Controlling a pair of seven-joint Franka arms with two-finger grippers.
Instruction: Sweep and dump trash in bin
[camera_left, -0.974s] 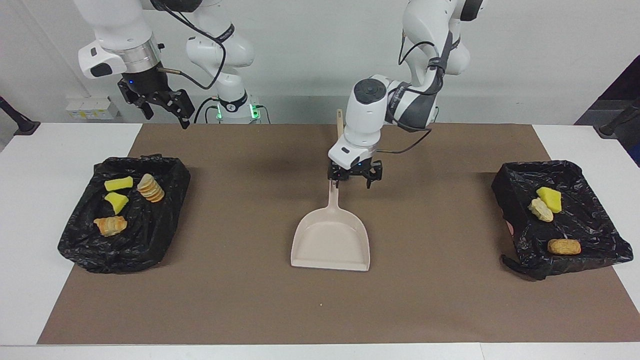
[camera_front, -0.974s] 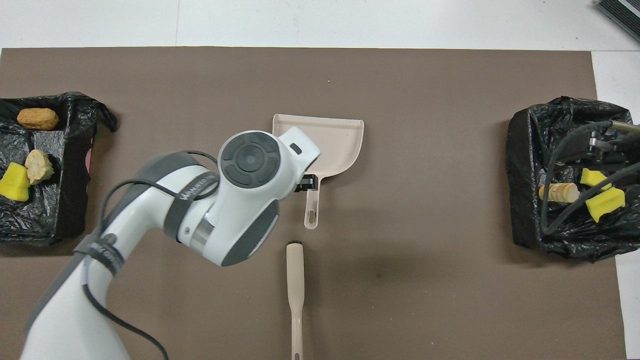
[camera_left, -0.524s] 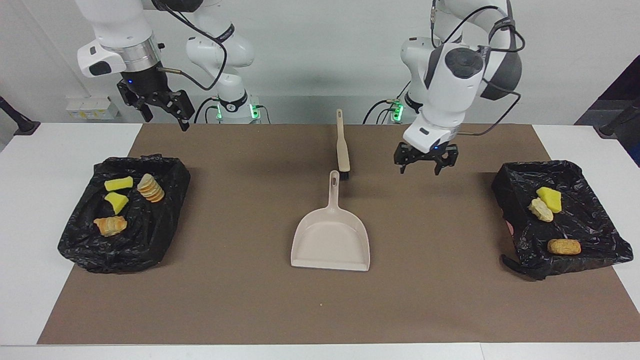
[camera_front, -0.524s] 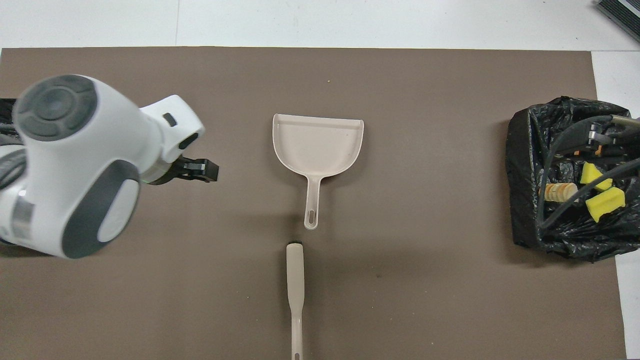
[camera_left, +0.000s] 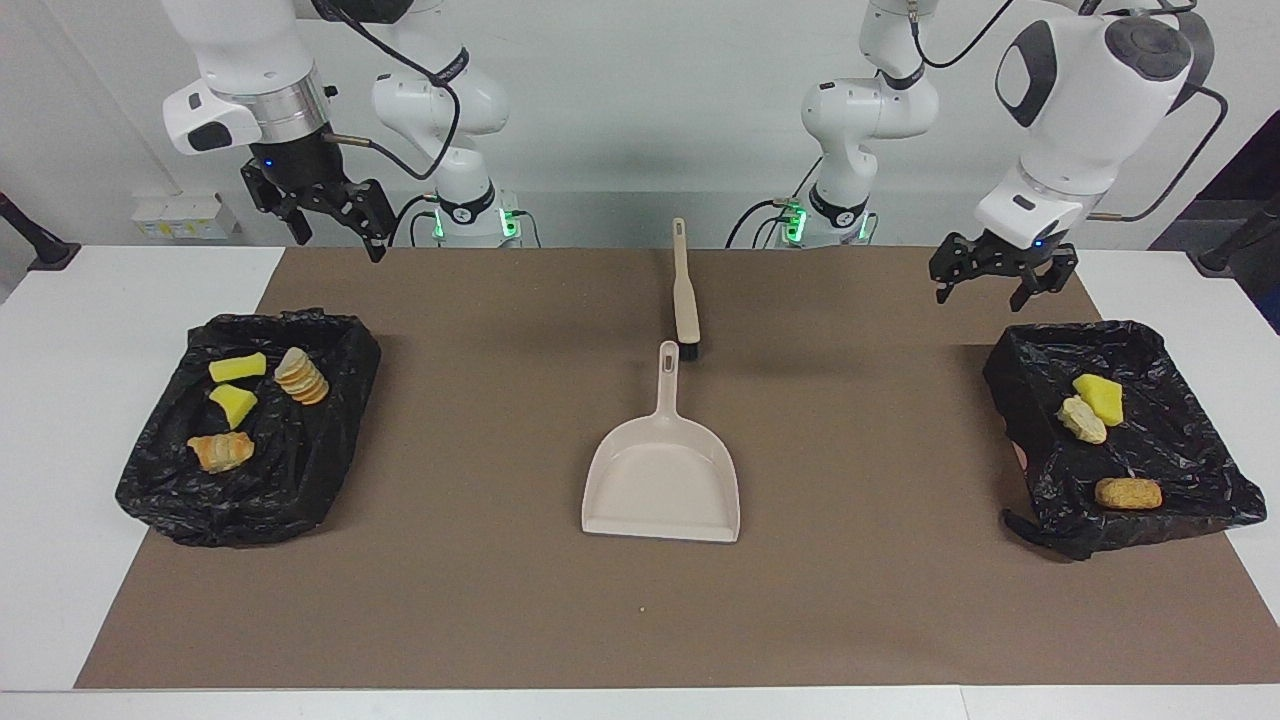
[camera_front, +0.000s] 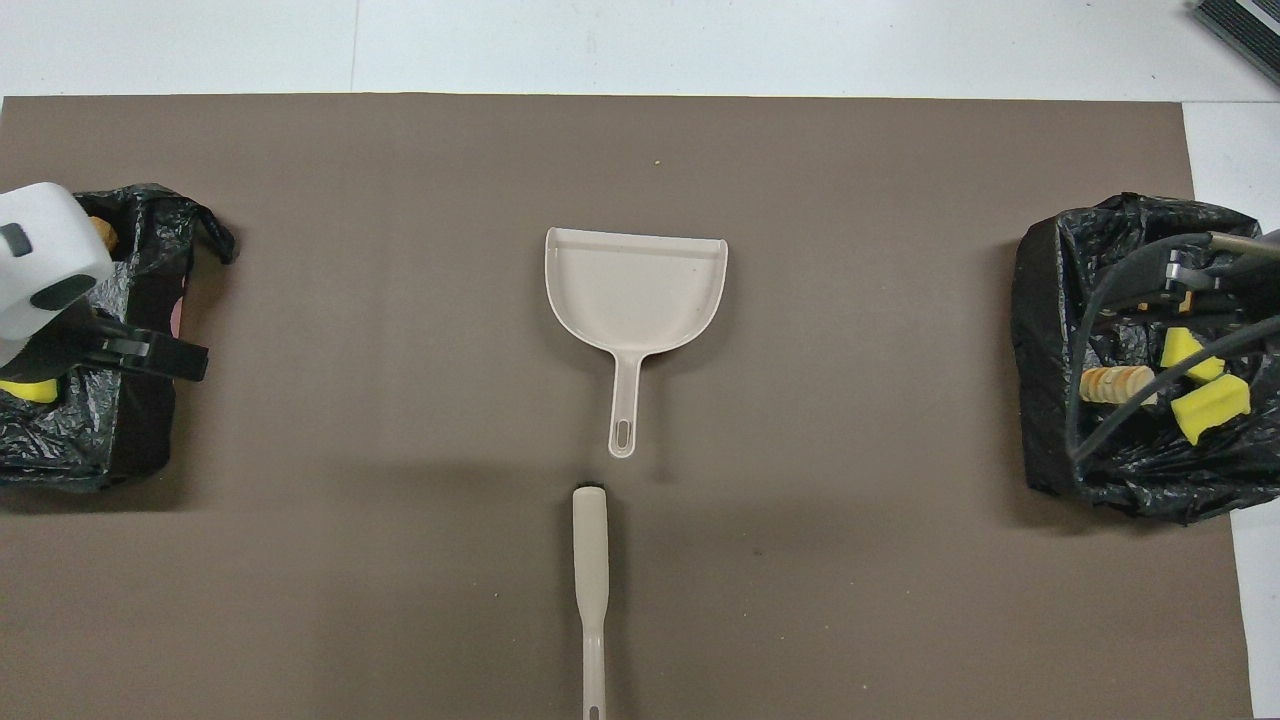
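Note:
Trash lies in two black-bagged bins. The bin (camera_left: 160, 480) at the right arm's end holds yellow wedges (camera_left: 237, 367) and tan rolls (camera_left: 220, 451). The bin (camera_left: 1190, 440) at the left arm's end holds a yellow wedge (camera_left: 1098, 397), a beige scrap (camera_left: 1082, 420) and an orange roll (camera_left: 1128, 493). My left gripper (camera_left: 1003, 280) hangs open and empty by that bin's rim (camera_front: 150, 440), partly covering it from above (camera_front: 120, 350). High over the mat's corner by the other bin, my right gripper (camera_left: 320, 215) waits open and empty.
A beige dustpan (camera_left: 662, 470) lies mid-mat, handle toward the robots (camera_front: 635, 290). A beige brush (camera_left: 686, 295) lies in line with it, nearer to the robots (camera_front: 590, 560). Brown mat (camera_left: 480, 560) covers the white table.
My left gripper has risen from over the dustpan's handle and swung toward the left arm's end, up to the bin there. The dustpan stays put. The right gripper barely moved.

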